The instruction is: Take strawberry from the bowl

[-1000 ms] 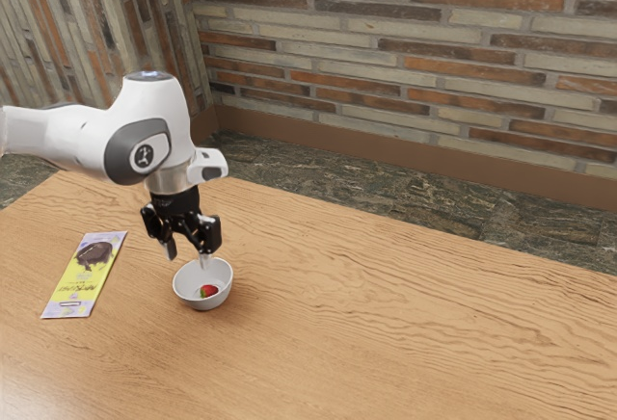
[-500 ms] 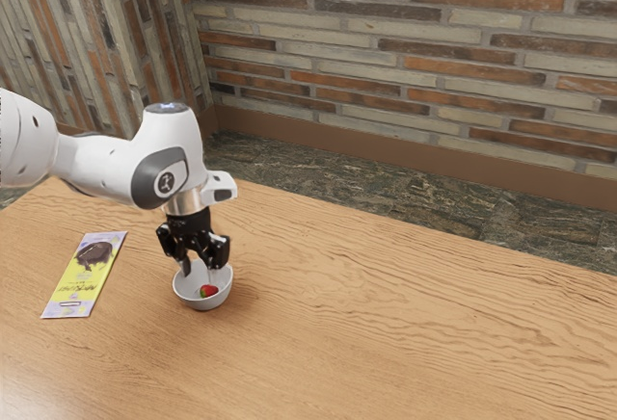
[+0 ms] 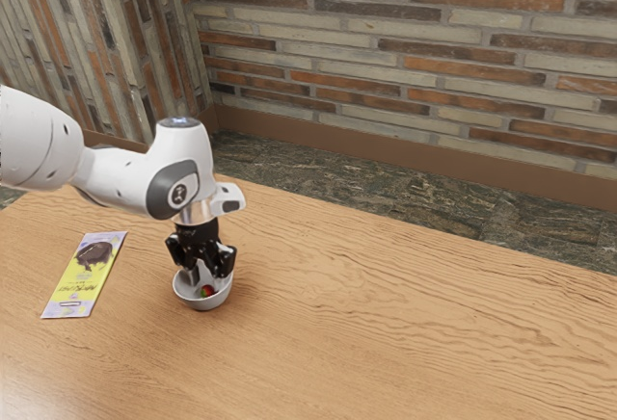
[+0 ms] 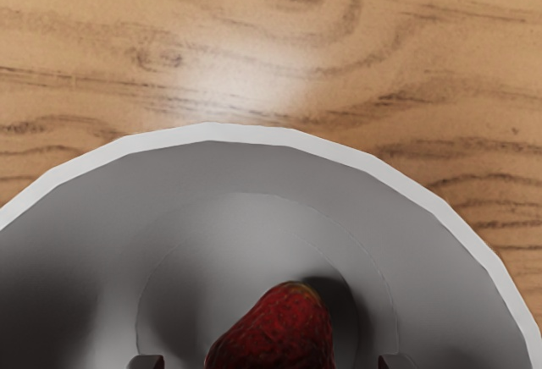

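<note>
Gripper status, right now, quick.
Gripper: open, holding nothing; its fingertips stand apart on either side of the strawberry, which lies in the bowl.

I count one strawberry (image 4: pixel 279 335), one white bowl (image 3: pixel 201 304), one flat printed packet (image 3: pixel 83 278) at the left of the exterior view, one tabletop (image 3: pixel 386 324), one arm (image 3: pixel 125 175) with one tool (image 3: pixel 208 279), and two brick-faced walls, one at upper left (image 3: pixel 87 44), one at upper right (image 3: pixel 405 64).
</note>
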{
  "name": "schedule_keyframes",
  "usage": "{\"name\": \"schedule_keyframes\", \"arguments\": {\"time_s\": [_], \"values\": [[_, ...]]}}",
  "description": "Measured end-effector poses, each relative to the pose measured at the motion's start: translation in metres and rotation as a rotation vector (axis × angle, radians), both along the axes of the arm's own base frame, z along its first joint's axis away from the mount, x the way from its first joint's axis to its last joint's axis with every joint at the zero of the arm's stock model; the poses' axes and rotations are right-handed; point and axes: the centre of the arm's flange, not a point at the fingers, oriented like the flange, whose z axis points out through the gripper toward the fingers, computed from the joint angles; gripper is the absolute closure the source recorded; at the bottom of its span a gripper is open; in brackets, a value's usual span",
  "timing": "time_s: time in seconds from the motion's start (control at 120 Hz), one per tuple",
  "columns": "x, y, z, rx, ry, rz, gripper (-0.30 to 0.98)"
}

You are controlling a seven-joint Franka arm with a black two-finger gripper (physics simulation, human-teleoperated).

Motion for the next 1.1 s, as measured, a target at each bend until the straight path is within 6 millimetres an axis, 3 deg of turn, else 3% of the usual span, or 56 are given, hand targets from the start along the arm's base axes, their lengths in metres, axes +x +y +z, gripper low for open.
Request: {"name": "schedule_keyframes", "arguments": {"time_s": [0.392, 0.758, 0.917, 1.1], "values": [[0.006, 0.009, -0.018, 0.001, 0.017, 0.011, 0.41], [0.007, 0.009, -0.020, -0.005, 0.015, 0.017, 0.54], [0.011, 0.009, -0.003, -0.004, -0.014, 0.020, 0.57], [0.001, -0.001, 0.040, -0.011, -0.065, 0.009, 0.60]]}}
